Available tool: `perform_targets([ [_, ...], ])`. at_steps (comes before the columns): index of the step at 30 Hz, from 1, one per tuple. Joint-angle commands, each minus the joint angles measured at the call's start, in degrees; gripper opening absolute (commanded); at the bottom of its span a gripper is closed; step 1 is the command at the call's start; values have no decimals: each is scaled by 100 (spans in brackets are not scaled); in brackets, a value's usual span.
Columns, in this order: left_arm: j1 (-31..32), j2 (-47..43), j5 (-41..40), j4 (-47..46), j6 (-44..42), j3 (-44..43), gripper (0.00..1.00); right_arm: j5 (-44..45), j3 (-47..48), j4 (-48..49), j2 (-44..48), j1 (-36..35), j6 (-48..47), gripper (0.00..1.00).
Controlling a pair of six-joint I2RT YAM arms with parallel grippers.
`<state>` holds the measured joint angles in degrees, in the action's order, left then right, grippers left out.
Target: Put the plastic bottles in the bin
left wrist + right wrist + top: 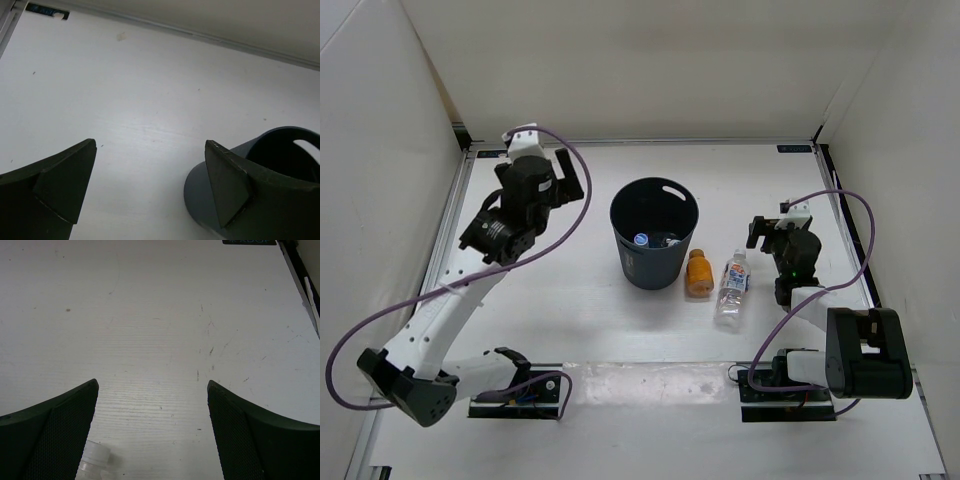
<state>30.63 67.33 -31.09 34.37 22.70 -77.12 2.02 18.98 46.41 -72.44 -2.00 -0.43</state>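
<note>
The dark blue-grey bin stands at the table's middle, with a bottle with a blue cap and label inside it; what else lies inside is unclear. The short orange bottle lies just right of the bin. A clear bottle with a colourful label lies right of it. My left gripper is open and empty, to the left of the bin; the bin's rim shows in the left wrist view. My right gripper is open and empty, right of the clear bottle, whose white cap shows by its left finger.
White walls enclose the table on three sides. Metal rails run along the left edge and right edge. Purple cables loop from both arms.
</note>
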Motion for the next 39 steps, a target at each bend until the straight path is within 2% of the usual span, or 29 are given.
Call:
perform_targets([
  [1, -329, -422, -64, 596, 559, 398, 100, 394, 123, 236, 73, -186, -36, 90],
  [3, -461, -649, -38, 720, 955, 836, 100, 387, 123, 237, 64, -187, -36, 90],
  [8, -1243, -1327, 313, 896, 1832, 1620, 100, 308, 167, 202, 55, -117, -10, 90],
  [13, -1604, -1819, 420, 1141, 2212, 2253, 100, 124, 176, 184, 81, -55, -45, 90],
  [15, -1674, -1977, 420, 1300, 2230, 2342, 100, -17, 507, -227, 256, -2, -28, 90],
  [16, -1692, -2065, 411, 1361, 2248, 2386, 100, -148, 640, -1143, 449, 24, -89, 90],
  [17, -1710, -2110, 402, 1362, 2230, 2403, 100, -141, 798, -1483, 607, 16, -89, 90],
  [18, -1701, -2206, 385, 1449, 2213, 2430, 100, -445, 1383, -1869, 652, -54, -342, 90],
  [19, -1710, -2241, 358, 1493, 2213, 2473, 100, -848, 1641, -2865, 722, -98, -918, 90],
  [20, -1710, -2372, 349, 1528, 2213, 2526, 100, -1366, 2505, -3980, 706, -116, -1516, 90],
  [21, -1710, -2400, 315, 1555, 2204, 2535, 100, -1623, 2810, -4495, 636, -151, -1826, 90],
  [22, -1727, -2452, 314, 1564, 2195, 2588, 100, -2035, 3100, -5606, 461, -195, -2256, 90],
  [23, -1727, -2505, 297, 1573, 2195, 2640, 100, -2083, 3399, -6487, 207, -230, -2217, 90],
  [24, -1736, -2549, 297, 1573, 2195, 2693, 100, -2022, 4185, -7209, -91, -248, -2120, 90],
  [25, -1745, -2567, 305, 1564, 2195, 2737, 100, -2056, 4427, -7826, -207, -222, -1641, 90],
  [26, -1745, -2576, 314, 1555, 2178, 2755, 100, -2109, 5091, -8284, -478, -126, -1497, 90],
  [27, -1771, -2567, 314, 1538, 2177, 2790, 100, -2144, 5185, -8454, -707, -56, -1356, 90],
  [28, -1780, -2550, 323, 1555, 2169, 2799, 100, -2240, 5203, -8586, -779, 110, -833, 90],
  [29, -1789, -2523, 340, 1529, 2151, 2808, 100, -2641, 5099, -8570, -806, 425, -688, 90],
  [32, -1815, -2418, 349, 1502, 2090, 2791, 100, -2699, 4852, -8298, -570, 868, -213, 90],
  [36, -1877, -2295, 411, 1485, 2046, 2755, 100, -2216, 4878, -8613, -552, 666, -677, 90],
  [39, -1929, -2312, 463, 1503, 2133, 2895, 100, -2320, 4948, -9174, -473, 254, -1556, 90],
])
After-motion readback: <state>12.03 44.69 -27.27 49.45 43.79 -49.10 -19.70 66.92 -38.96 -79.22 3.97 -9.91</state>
